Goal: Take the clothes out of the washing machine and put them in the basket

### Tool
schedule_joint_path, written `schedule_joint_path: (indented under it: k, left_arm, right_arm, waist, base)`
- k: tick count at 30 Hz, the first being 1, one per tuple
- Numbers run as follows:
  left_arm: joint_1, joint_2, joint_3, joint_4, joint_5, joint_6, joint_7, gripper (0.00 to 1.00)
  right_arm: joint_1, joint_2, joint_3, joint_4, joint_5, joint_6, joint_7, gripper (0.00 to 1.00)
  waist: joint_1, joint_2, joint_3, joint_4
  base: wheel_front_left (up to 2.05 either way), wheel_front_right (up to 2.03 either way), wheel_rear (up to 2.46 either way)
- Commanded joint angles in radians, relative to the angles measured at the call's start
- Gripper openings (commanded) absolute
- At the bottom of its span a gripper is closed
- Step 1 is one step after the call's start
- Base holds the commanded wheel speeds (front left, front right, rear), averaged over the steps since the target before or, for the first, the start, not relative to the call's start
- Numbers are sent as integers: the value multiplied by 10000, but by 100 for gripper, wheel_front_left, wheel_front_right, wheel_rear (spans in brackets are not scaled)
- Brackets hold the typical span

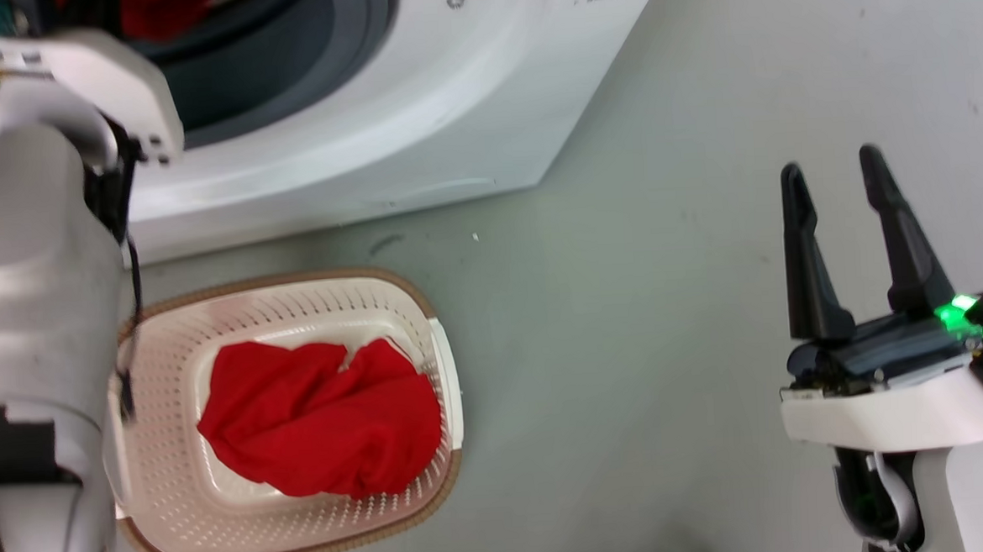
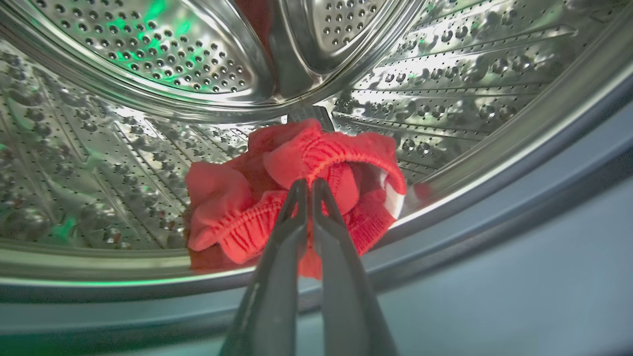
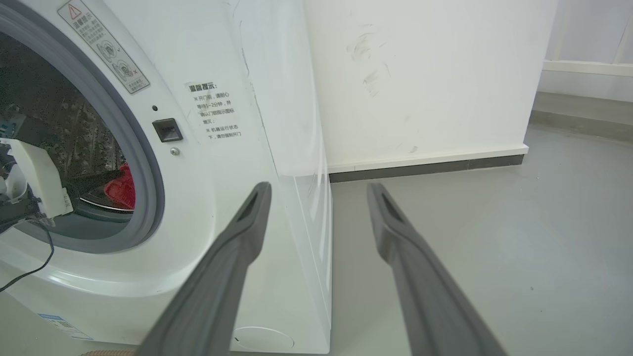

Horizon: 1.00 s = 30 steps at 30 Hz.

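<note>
Head view: red garment (image 1: 322, 419) lies in the basket (image 1: 291, 307) on the floor (image 1: 667, 258) before the washing machine (image 1: 416, 120); right gripper (image 1: 831, 164) jaws apart, empty. Left wrist view: left gripper (image 2: 309, 184) jaws closed on red knitted clothing (image 2: 237, 198) inside the drum (image 2: 99, 158), near its lip.

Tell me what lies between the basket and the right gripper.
Bare grey floor lies between the basket and the right gripper, as the head view shows.
</note>
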Motion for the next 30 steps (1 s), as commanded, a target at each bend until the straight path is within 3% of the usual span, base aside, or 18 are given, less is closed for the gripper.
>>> schedule_joint_path:
  k: [1,13,23,30]
  left_arm:
    - [482,49,-78,-325,-78,-1,-67,0]
    - [4599,-347,223,-4320,-184,423,-64,0]
    - [7283,-688,158,-6416,-4,837,-64,0]
    - [9080,-899,-364,-7012,118,711,-65,0]
  right_arm:
    - [225,6,-4,74,-99,-7,-23,100]
    - [1179,6,127,328,-339,-7,-23,100]
    - [1768,6,174,484,-352,-7,-23,100]
    - [2188,6,105,532,-414,-7,-23,100]
  waist:
    - [1,0,-558,153]
    - [1,0,-2343,517]
    - [1,0,-3405,609]
    - [1,0,-3987,814]
  base:
    - [0,0,0]
    - [0,0,0]
    - [0,0,0]
    - [0,0,0]
